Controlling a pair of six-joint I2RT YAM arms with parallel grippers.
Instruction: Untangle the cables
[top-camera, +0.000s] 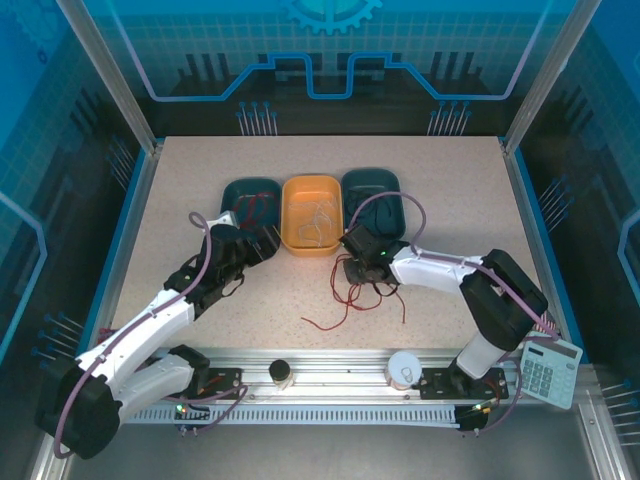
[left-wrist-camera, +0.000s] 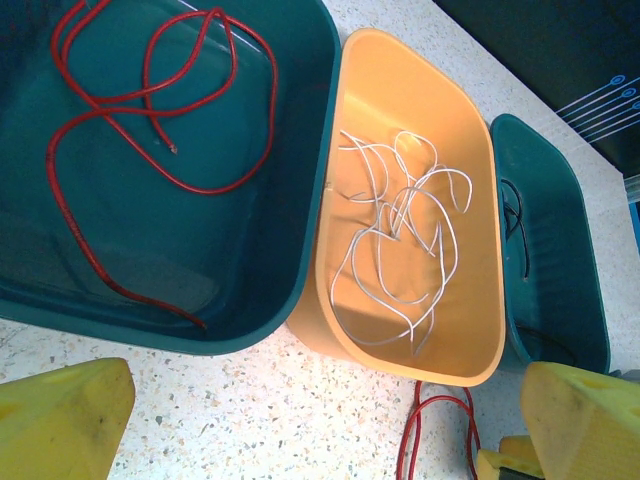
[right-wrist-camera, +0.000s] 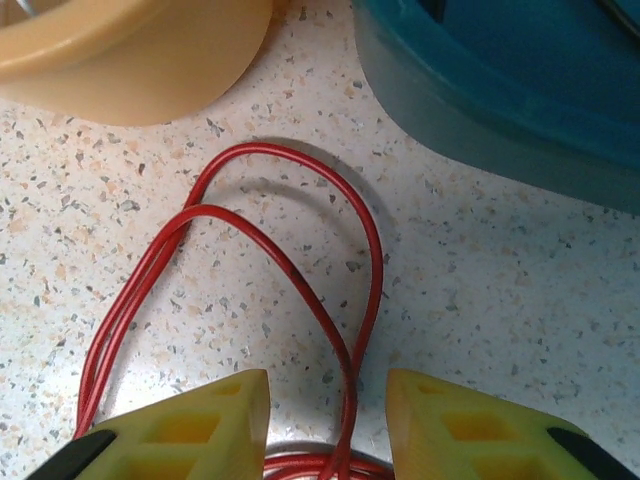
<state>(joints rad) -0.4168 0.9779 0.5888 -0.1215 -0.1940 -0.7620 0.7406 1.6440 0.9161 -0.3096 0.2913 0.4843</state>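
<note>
The remaining tangle of cables lies on the table just near of the orange tray, where the right gripper, half-spread, straddles two red strands. Closing here could pinch both and drag the whole knot tighter, since the left gripper, spread wide and empty, anchors nothing.

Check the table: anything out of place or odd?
A loose tangle of red cables lies unsorted on the table near the orange bin. A calculator sits askew at the near right corner, unrelated to the job.
</note>
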